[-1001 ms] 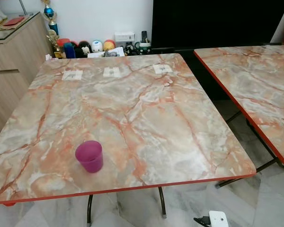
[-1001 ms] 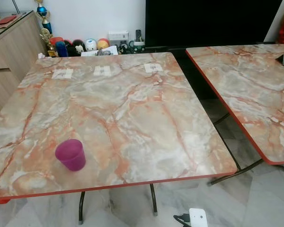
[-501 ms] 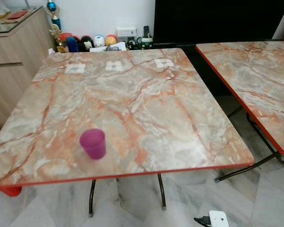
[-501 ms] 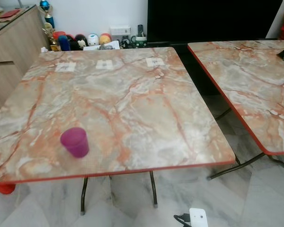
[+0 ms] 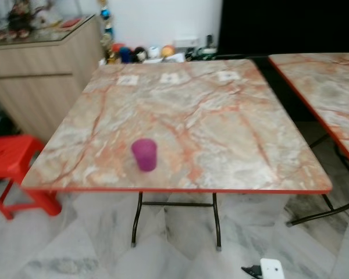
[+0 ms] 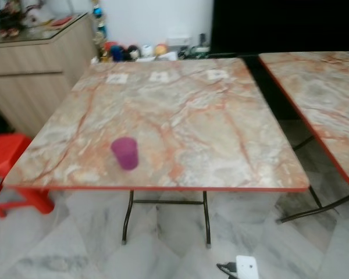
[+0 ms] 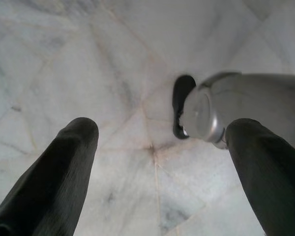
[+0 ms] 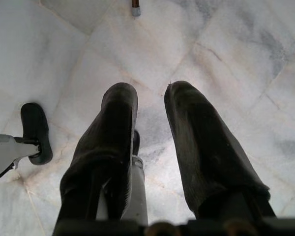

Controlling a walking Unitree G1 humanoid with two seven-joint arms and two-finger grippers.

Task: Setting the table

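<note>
Table setting, one cup placed; both arms moving.

Purple cup (image 5: pixel 144 154) standing upright near the front-left edge of the marble-pattern table (image 5: pixel 232 145), nothing touching it. Three pale labels (image 5: pixel 170 77) lying in a row along the far edge; blur is hiding any writing on them, and no brand is readable anywhere. Left gripper (image 7: pixel 157 162) pointing down at the tiled floor (image 7: pixel 88 59), fingers wide apart, empty. Right gripper (image 8: pixel 150 147) likewise pointing at the floor, fingers a small gap apart, holding nothing. Robot appears to be standing back from the table, probably between items. Next move likely calls for fetching another piece of tableware. Red stool (image 5: pixel 11 168) sitting beside the table's left corner.
</note>
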